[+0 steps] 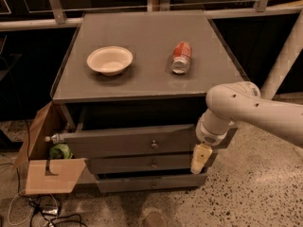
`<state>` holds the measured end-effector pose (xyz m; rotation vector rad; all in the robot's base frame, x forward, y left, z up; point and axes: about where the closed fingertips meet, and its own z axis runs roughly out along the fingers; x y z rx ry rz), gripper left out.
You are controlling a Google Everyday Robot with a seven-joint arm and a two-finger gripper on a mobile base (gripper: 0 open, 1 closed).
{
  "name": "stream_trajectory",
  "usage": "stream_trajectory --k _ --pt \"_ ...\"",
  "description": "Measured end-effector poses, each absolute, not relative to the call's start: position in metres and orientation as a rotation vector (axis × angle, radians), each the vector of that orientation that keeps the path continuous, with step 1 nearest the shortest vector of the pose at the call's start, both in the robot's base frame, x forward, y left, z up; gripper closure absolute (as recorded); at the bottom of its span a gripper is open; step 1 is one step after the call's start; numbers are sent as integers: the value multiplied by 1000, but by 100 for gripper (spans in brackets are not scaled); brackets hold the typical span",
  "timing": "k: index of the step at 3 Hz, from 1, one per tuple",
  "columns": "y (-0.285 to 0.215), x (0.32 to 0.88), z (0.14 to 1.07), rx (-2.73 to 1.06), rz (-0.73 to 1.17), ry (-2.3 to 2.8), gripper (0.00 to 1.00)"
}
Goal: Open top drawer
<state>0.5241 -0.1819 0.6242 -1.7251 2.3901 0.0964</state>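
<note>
Trouble from here lies mostly at the right end of the top drawer [128, 142]. That widest grey front, with its brass knob [154, 144] at centre, sits under the cabinet top [147, 37], at six o'clock from the bowl [110, 60]. It stands forward of the frame with a dark gap above it, so I judge the opening largely done.

The gripper [200, 158] hangs at the end of the pale arm [251, 110], at about four o'clock from the knob. It sits just short of the drawer's right corner and in front of the end of the middle drawer [142, 164]. It is spread wide, though I cannot tell whether it touches either front; it holds nothing that I can see.

Being so near that corner, a move toward nine o'clock could catch the front and shove it back in or skew it on its runners. A move toward twelve o'clock could knock the wrist against the overhanging top. Any such jolt matters because the soda can [181, 57] lies on its side, at three o'clock from the bowl, and could roll off.

At the drawer's left end a bottle [53, 138] and an open cardboard box [52, 176] sit close, so a further pull could snag them.
</note>
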Motion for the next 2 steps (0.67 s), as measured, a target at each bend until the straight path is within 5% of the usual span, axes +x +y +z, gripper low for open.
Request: stream_trajectory --k 2 --pt "-189 511 626 -1722 110 2423 0"
